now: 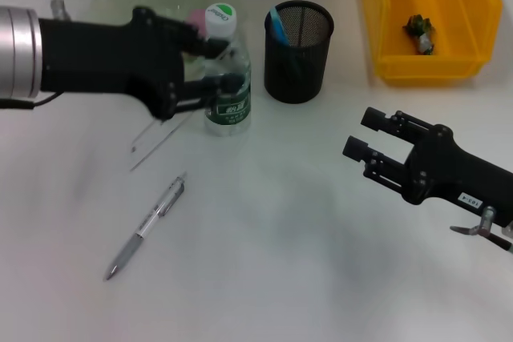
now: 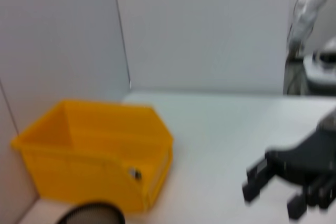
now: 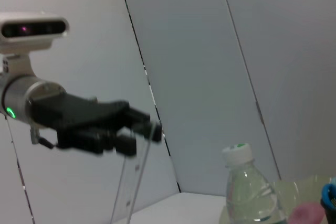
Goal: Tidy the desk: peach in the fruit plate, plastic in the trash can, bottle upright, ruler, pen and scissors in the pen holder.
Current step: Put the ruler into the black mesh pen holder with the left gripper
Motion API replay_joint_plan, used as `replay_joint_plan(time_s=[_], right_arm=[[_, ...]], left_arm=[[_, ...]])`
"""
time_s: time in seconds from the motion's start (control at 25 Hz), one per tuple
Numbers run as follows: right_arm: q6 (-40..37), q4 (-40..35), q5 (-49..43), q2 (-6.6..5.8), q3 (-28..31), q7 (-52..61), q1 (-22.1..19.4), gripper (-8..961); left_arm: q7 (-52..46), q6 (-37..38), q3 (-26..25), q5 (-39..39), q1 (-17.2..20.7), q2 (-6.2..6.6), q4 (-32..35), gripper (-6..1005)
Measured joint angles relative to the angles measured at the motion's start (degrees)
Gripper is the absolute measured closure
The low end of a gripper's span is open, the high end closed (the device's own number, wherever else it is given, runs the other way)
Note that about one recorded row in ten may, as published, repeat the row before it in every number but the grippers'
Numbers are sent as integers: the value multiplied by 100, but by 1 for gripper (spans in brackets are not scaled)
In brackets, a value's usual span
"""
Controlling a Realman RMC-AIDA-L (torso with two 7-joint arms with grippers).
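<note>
the left gripper (image 1: 215,63) hung over the desk beside the upright bottle (image 1: 228,78), clamped on the clear ruler (image 1: 160,138), probably bound for the pen holder (image 1: 298,50). the right gripper (image 1: 362,134) waited with fingers apart. the pen (image 1: 145,227) lay loose.

It looked like a lab test cell: a bare white tabletop (image 1: 304,230) boxed in by plain grey partition panels (image 3: 199,77), with a yellow plastic parts bin (image 1: 425,22) and a staged mesh pen holder (image 1: 298,52).
</note>
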Motion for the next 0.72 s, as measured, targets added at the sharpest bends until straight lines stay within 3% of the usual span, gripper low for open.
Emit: replay_joint_plan(time_s=[0.28,0.56,0.6,0.72], right_arm=[[42,128,0,7,-1,-96,10,349],[53,359,0,17,-2,-209,104,349],[67,406,0,17,-8,-221,107,349],[100,433,-1,18,-26,-224,108,349]], left_arm=[[530,-714,209,-1557,-163,-22,-745,601],[1438,-1322,488,-3321,-791,-39,-2491,601],[1933,-1352,531,-3843,-955,-39,-3006,601],[2476,-1388,643,-4321,-1062,-43,-3395,601]])
